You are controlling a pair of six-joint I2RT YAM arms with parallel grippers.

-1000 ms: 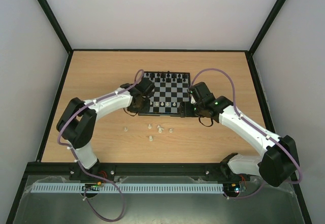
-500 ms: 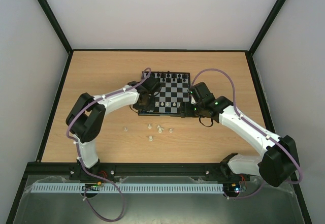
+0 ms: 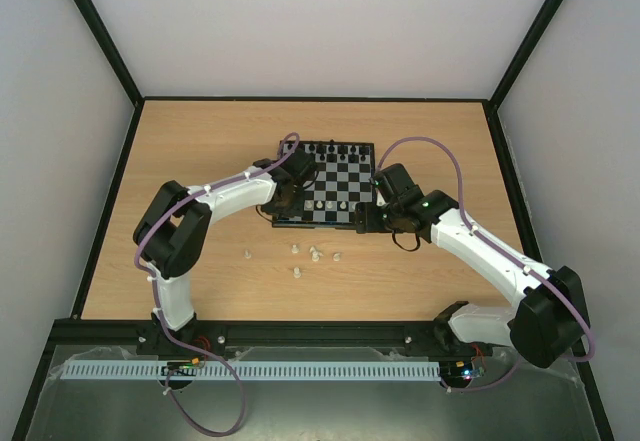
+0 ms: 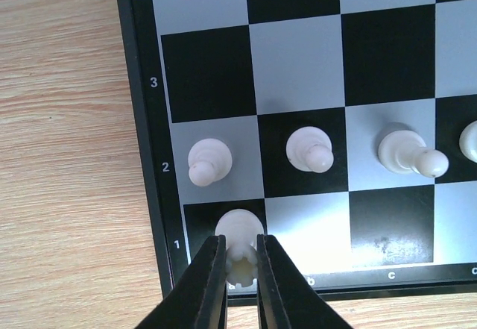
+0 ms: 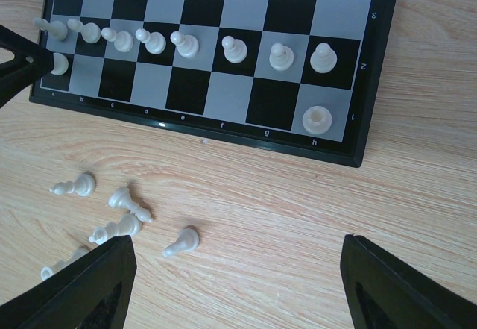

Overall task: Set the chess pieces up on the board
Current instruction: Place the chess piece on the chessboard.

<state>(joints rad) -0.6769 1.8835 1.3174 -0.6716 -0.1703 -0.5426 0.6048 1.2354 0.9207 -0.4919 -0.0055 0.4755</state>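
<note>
Gripping a white rook in my left gripper at near-left corner of the board | right gripper spread wide, empty.

The table is a pale wood-grain top with fine darker streaks running along its width. A small row of black chess figures stands upright near the table's middle, a little toward its far edge. A thin black rim runs along the table's far edge and down both sides. Plain white walls rise behind and on either side of the table, with black corner posts slanting up from its far corners. A black crossbar lies along the table's near edge, then a white slotted strip and a grey metal surface.
</note>
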